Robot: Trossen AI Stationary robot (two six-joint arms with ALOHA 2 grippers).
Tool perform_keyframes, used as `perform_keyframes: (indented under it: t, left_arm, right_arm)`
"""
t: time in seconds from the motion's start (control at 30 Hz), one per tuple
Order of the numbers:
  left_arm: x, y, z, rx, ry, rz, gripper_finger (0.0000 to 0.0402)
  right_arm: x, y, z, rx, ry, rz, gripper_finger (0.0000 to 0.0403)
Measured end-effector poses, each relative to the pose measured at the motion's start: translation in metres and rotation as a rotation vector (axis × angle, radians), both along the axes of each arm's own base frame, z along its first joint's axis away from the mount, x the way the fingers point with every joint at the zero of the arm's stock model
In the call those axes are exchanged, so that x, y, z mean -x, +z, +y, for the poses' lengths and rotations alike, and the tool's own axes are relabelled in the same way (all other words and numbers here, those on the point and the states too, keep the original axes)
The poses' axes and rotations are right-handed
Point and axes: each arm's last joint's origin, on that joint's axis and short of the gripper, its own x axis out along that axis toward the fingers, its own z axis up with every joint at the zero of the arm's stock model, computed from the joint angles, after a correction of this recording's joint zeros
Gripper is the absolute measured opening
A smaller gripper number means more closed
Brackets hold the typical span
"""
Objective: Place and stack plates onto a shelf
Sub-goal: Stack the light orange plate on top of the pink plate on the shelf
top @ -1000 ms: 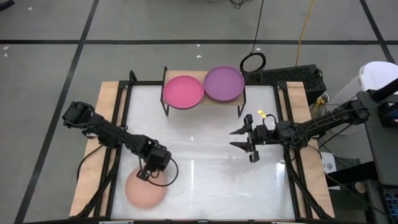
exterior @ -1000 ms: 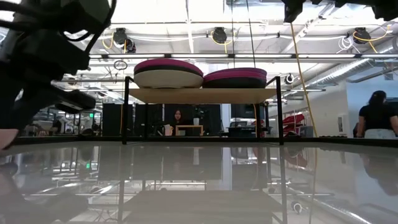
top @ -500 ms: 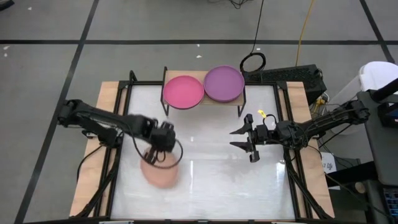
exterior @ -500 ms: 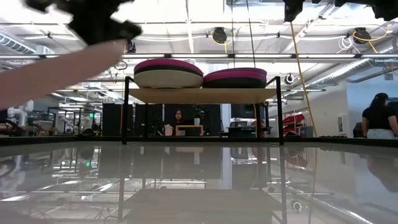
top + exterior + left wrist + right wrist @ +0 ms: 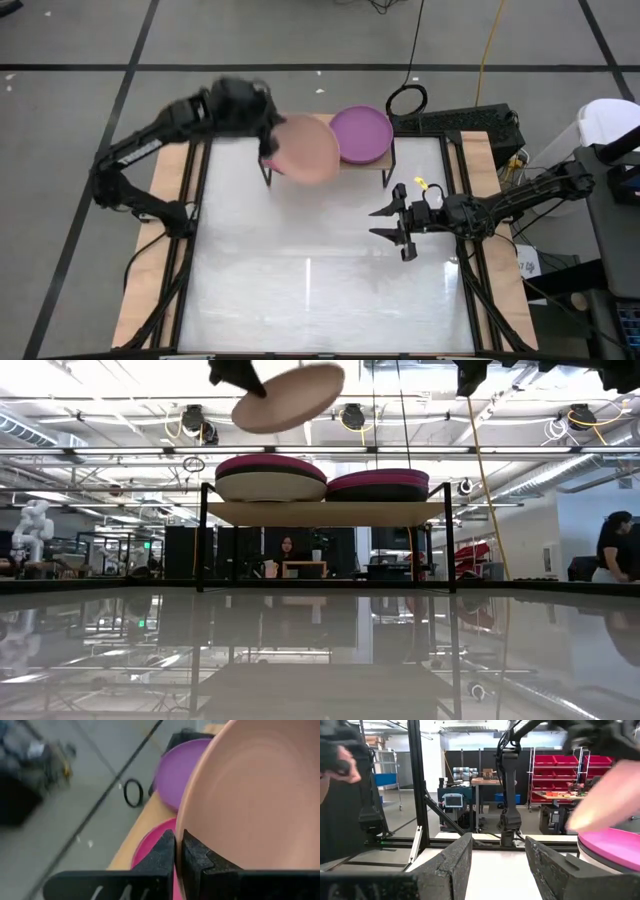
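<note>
My left jaws (image 5: 175,857) pinched tight on the salmon plate's (image 5: 308,148) rim, plate tilted in the air above the shelf's (image 5: 320,512) pink-topped stack (image 5: 270,476), right jaws (image 5: 402,224) part open over the counter (image 5: 320,290)

Grey floor (image 5: 80,110), red storage bins (image 5: 555,775)

A salmon plate (image 5: 308,148), a purple plate (image 5: 362,133), a magenta plate (image 5: 152,847), a light-wood shelf (image 5: 325,513).

High view looks straight down on the table (image 5: 330,290). Low view sits at tabletop level, facing the shelf (image 5: 325,513) and room behind. Wrist views ride close on each arm. All four catch the shelf's plates (image 5: 361,133).
</note>
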Motion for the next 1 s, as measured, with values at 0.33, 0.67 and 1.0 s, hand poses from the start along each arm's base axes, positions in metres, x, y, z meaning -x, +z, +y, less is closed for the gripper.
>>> perform_keyframes:
  t: [0.33, 0.67, 1.0]
  left_arm:
    - [0.025, -0.032, 0.090, 0.516, 0.239, -0.088, 0.0010]
    - [0.019, -0.059, 0.106, 0.646, 0.291, 0.023, 0.0032]
    - [0.019, -0.060, 0.106, 0.616, 0.228, 0.046, 0.0056]
  right_arm:
    - [0.000, -0.001, 0.000, 0.002, 0.000, 0.006, 0.0164]
    - [0.000, -0.001, 0.000, -0.001, 0.000, 0.007, 0.0164]
    - [0.000, -0.002, 0.000, 0.001, 0.001, 0.016, 0.0164]
